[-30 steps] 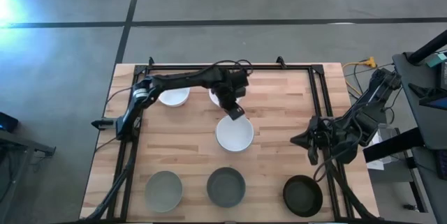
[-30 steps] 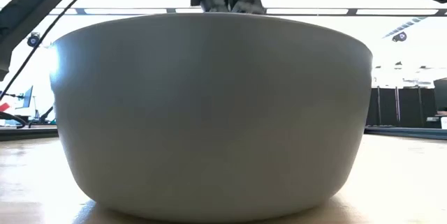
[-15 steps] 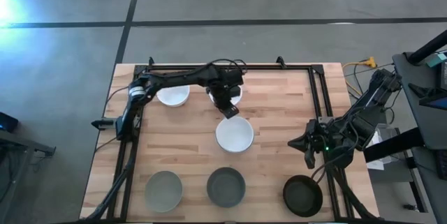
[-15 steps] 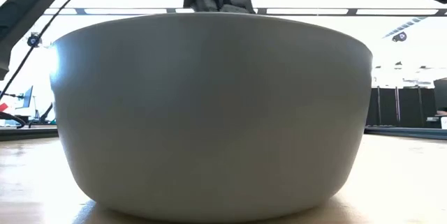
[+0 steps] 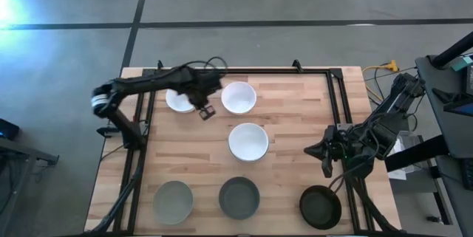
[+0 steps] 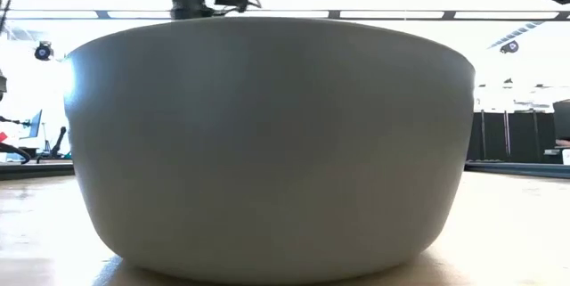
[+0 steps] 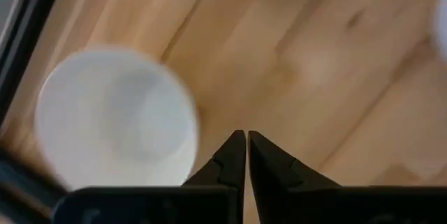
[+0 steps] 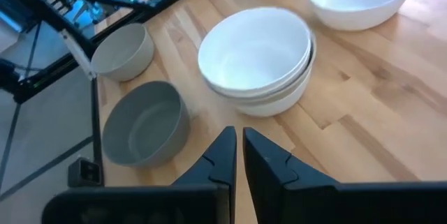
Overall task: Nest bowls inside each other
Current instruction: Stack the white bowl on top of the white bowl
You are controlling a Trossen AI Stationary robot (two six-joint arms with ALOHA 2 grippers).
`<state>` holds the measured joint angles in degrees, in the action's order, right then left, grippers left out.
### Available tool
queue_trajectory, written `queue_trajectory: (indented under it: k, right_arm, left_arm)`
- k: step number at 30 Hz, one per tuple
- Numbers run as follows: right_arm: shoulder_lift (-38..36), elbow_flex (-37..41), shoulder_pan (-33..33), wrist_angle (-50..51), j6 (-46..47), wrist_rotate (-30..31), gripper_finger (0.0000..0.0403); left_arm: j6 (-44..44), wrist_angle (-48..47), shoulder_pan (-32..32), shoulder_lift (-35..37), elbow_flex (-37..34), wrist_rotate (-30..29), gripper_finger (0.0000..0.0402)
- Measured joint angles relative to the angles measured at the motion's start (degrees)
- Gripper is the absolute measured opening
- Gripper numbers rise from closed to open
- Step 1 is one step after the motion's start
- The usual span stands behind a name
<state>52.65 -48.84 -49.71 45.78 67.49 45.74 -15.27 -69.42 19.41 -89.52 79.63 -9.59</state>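
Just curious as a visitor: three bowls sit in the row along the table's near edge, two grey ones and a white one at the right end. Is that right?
Not quite. The high view shows the bowl at the right end of that row is the black bowl, not white. The other two, the lighter grey bowl and the darker grey bowl, are as you said.

A pale wooden table (image 5: 295,119) with plank seams carries all the bowls. Toward the far edge sit a white bowl (image 5: 180,100) and another white bowl (image 5: 239,97), well apart from each other. At the middle stands a white stack (image 5: 247,142), seemingly two bowls nested, going by the double rim. Along the near edge sit a beige-grey bowl (image 5: 173,201), a grey bowl (image 5: 239,197) and a black bowl (image 5: 321,207).
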Motion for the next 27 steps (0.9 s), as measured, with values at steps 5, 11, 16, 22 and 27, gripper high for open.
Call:
queue_trajectory:
  k: [5, 11, 16, 22, 27]
  right_arm:
    - [0.0, 0.0, 0.7, 0.1, 0.0, 2.6, 0.0022]
    - [0.0, 0.0, 2.6, -0.4, 0.0, 2.8, 0.0022]
    - [0.0, 0.0, 4.4, -1.6, 0.0, 2.9, 0.0022]
    - [0.0, 0.0, 5.2, -3.9, 0.0, 2.9, 0.0022]
    - [0.1, 0.0, 5.2, -4.8, 0.7, 2.8, 0.0022]
  left_arm:
    - [-6.1, 3.5, 1.1, 9.7, -10.9, -3.5, 0.0021]
    - [-10.0, 6.6, 4.3, 16.3, -17.6, -0.6, 0.011]
    - [-9.9, 7.5, 7.7, 15.5, -20.5, 6.4, 0.019]
    - [-5.6, 7.8, 9.7, 10.2, -20.9, 6.5, 0.0237]
    - [0.0, 9.9, 9.9, 4.7, -20.4, 6.6, 0.0242]
